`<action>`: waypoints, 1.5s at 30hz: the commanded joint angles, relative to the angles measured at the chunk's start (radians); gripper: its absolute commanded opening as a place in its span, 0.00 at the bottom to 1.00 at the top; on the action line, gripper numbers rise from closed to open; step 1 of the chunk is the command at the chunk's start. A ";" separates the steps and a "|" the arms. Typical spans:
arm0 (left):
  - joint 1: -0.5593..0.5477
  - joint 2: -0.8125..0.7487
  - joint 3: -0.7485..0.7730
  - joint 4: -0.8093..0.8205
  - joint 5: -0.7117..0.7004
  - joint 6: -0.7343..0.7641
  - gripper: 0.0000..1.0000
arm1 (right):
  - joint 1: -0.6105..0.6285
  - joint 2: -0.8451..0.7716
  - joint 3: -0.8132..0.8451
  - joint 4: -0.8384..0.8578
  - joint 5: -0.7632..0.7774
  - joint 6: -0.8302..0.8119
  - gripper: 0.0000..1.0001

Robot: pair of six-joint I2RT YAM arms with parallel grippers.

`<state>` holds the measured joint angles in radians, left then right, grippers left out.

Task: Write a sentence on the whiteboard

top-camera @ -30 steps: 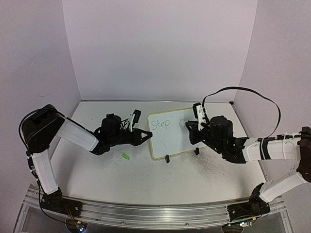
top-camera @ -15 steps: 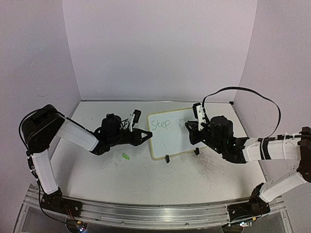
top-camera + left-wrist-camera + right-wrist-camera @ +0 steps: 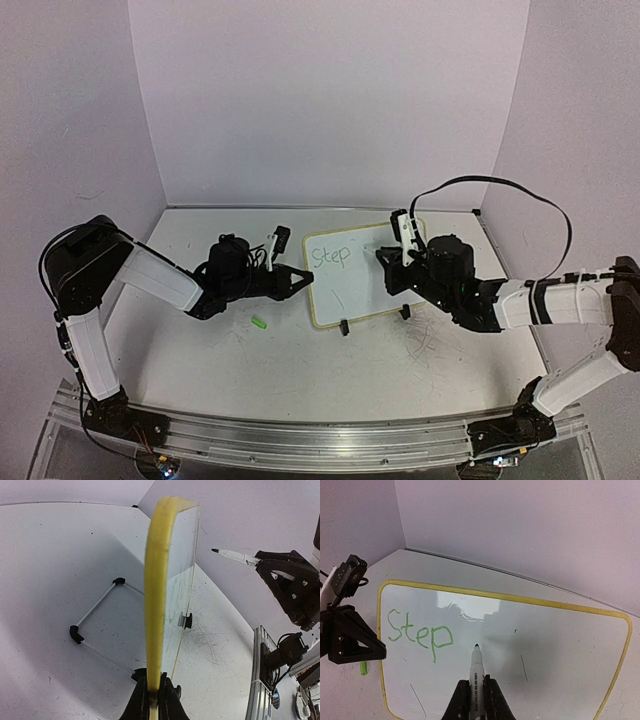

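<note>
Left gripper (image 3: pixel 153 694) pinched shut on the whiteboard (image 3: pixel 545 630) at its left rim, mid-table, bracing it against pen pressure. Right gripper (image 3: pixel 476 702) clamps the marker (image 3: pixel 476 672). Tip sits close to the board, right of the sentence (image 3: pixel 420 635), which reads only "Step". Next word likely starts there.

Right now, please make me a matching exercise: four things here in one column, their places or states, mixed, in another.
1 whiteboard
2 marker
3 word "Step"
4 small green piece

A lies on the table
B written in green
C edge clamped by left claw
D held in right claw

Pairs: 1-C, 2-D, 3-B, 4-A.
</note>
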<state>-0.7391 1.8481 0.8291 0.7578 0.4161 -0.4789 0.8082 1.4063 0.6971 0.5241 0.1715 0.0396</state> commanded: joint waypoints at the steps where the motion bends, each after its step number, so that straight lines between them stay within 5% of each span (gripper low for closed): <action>1: 0.000 -0.025 0.020 -0.028 -0.050 0.007 0.00 | 0.002 0.031 0.057 0.059 0.022 -0.006 0.00; 45: 0.001 -0.030 0.022 -0.029 -0.048 0.022 0.00 | -0.003 0.068 0.007 0.000 0.027 0.097 0.00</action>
<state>-0.7396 1.8458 0.8291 0.7493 0.4145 -0.4717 0.8078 1.5009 0.7287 0.5522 0.2060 0.1055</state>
